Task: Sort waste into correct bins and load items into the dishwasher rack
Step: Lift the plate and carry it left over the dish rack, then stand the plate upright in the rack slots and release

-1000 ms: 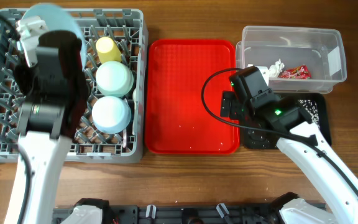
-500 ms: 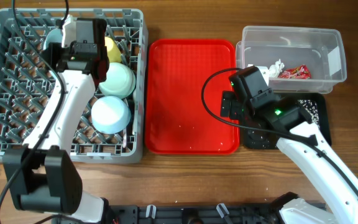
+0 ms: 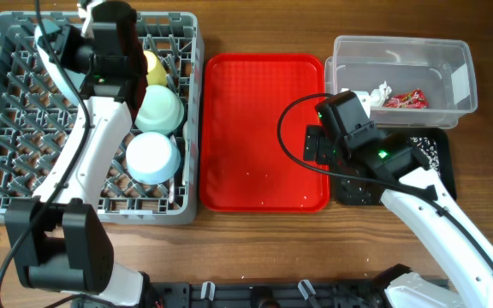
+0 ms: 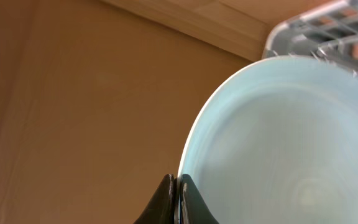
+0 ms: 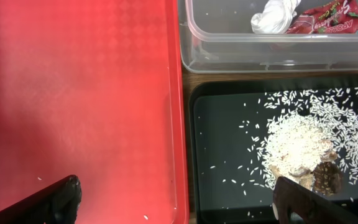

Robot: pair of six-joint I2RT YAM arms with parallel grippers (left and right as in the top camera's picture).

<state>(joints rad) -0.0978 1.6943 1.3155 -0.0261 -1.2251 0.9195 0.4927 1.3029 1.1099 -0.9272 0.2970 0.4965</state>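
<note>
- Pinching the thin rim of the pale blue plate [image 4: 278, 143] at lower centre: left gripper [image 4: 176, 185]; surface smooth, glossy, round.
- Fingers of the right gripper [image 5: 179, 198] stand wide, empty.

- The pale blue plate [image 4: 278, 143] runs off the left wrist view's right and bottom edges.
- The left arm [image 3: 92, 154] covers the left part of the yellow cup [image 3: 152, 64].
</note>
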